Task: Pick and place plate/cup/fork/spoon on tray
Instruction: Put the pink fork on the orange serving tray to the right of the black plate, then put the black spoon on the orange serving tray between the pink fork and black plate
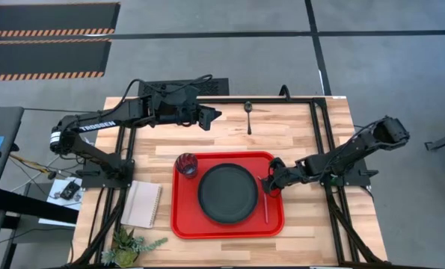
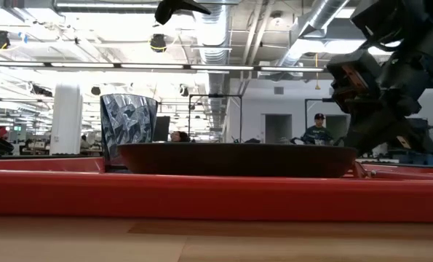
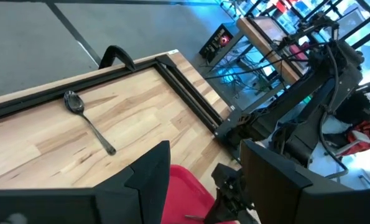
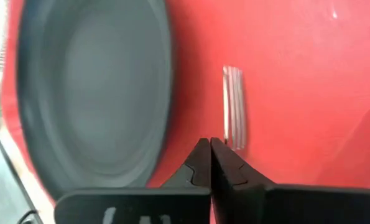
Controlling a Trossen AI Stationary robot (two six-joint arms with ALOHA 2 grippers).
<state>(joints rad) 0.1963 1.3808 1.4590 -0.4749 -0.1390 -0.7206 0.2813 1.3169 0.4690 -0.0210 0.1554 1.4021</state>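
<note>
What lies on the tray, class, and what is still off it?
On the tray sit the plate, the cup and the fork, beside the plate, by the right gripper. The spoon lies on the table. The tray under the plate is only partly hidden.

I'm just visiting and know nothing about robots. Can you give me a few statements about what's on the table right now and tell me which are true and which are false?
1. The plate lies on the red tray. True.
2. The cup stands on the bare wood beside the tray. False: it stands on the tray, at the corner nearest the left arm.
3. The spoon is already on the tray. False: it lies on the wooden table, just behind the tray.
4. The fork lies on the tray beside the plate. True.
5. The right gripper hangs over the tray's edge with its fingers shut. True.
6. The left gripper is holding the spoon. False: it is open, off to the spoon's side.
</note>
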